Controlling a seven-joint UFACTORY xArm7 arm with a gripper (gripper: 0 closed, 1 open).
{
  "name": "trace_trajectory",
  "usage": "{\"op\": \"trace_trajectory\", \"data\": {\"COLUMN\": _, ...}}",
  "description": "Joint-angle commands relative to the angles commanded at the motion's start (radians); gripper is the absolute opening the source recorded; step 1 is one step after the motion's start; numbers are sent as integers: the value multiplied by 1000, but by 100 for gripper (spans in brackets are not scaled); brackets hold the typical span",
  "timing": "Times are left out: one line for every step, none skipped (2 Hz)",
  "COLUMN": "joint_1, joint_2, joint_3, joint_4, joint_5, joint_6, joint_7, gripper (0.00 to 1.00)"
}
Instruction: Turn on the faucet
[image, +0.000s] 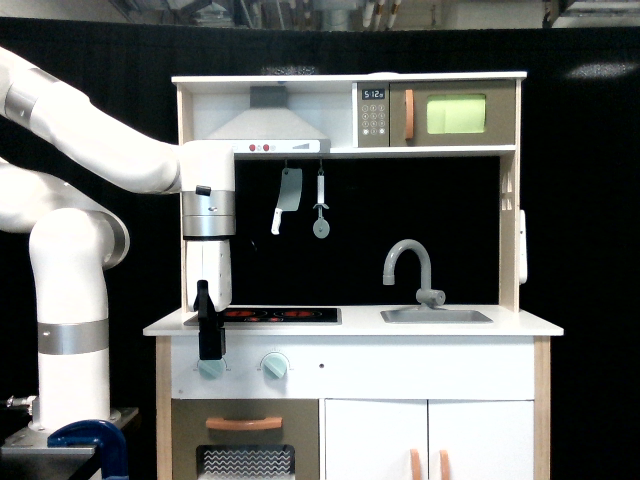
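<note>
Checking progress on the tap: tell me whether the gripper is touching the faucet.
Apart. The exterior view shows the gripper by the stove, a wide gap from the faucet.

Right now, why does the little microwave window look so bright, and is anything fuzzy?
In the exterior view, the microwave window glows pale green against the black backdrop, light washing out its detail; the faucet and sink look sharp; the gripper is a dark shape, its fingers hard to tell apart.

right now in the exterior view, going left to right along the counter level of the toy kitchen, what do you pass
gripper → stove top → faucet → sink
</note>
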Motion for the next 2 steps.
{"op": "trace_trajectory", "data": {"joint_1": 23, "joint_2": -57, "joint_3": 5, "joint_4": 5, "joint_5": 8, "joint_6": 10, "joint_7": -4, "gripper": 100}}
{"op": "trace_trajectory", "data": {"joint_1": 113, "joint_2": -6, "joint_3": -13, "joint_4": 50, "joint_5": 39, "joint_6": -78, "joint_7": -77, "gripper": 100}}
